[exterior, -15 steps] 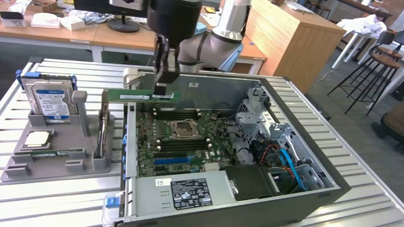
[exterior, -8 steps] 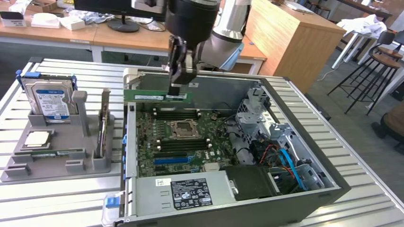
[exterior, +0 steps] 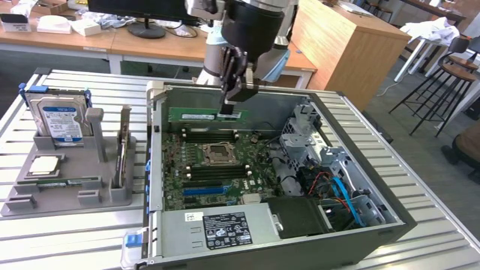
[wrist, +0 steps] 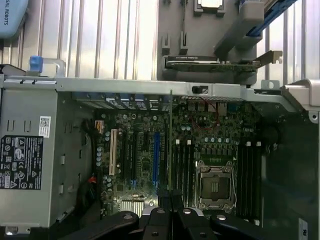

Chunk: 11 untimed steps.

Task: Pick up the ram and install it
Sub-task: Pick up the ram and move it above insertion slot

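Ram: green stick [exterior: 202, 115] held in the air above the open computer case [exterior: 390, 225], not seated
Ram axis: long axis runs from the exterior view's left to its right, parallel to the black memory slots [exterior: 213, 135] below it
Ram edge: bottom edge faces down toward the motherboard [exterior: 195, 163], apart from it
Gripper: gripper [exterior: 232, 111] clamped on the ram near the stick's end at the exterior view's right, most of the stick sticking out to the left
Wrist check: ram [wrist: 170, 135] seen edge-on as a thin line running out from the gripper [wrist: 171, 212]
Key relation: stick lines up just beside the black slot bank [wrist: 184, 165] next to the CPU socket [wrist: 216, 185], with the blue slot [wrist: 156, 160] on its other side; exact slot cannot be told
Case contents: motherboard, CPU socket, power supply [exterior: 217, 225], cables
Grey holder tray: tray [exterior: 22, 205] outside the case at the exterior view's left, holds a hard drive [exterior: 62, 121] upright and an upright card [exterior: 122, 146]
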Motion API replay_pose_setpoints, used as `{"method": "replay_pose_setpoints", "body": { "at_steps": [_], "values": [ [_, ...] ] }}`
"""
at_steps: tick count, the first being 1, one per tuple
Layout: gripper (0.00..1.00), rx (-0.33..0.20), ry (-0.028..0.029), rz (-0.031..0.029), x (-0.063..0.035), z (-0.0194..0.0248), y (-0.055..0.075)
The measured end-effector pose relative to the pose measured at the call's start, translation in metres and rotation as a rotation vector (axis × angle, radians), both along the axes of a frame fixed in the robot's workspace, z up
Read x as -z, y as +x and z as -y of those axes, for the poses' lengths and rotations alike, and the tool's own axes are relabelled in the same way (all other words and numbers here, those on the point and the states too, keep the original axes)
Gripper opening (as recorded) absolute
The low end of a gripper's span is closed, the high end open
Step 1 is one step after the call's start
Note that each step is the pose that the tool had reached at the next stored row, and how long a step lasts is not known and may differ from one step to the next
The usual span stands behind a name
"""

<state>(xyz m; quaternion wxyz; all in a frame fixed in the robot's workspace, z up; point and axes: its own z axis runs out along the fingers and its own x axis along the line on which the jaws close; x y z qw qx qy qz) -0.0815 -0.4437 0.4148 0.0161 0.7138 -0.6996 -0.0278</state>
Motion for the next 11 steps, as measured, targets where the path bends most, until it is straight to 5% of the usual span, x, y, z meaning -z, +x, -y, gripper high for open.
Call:
{"method": "replay_pose_setpoints", "body": {
  "at_steps": [11],
  "values": [
    [0.12, 0.000, -0.0001, 0.0000, 0.0008, 0.0000, 0.042]
  ]
}}
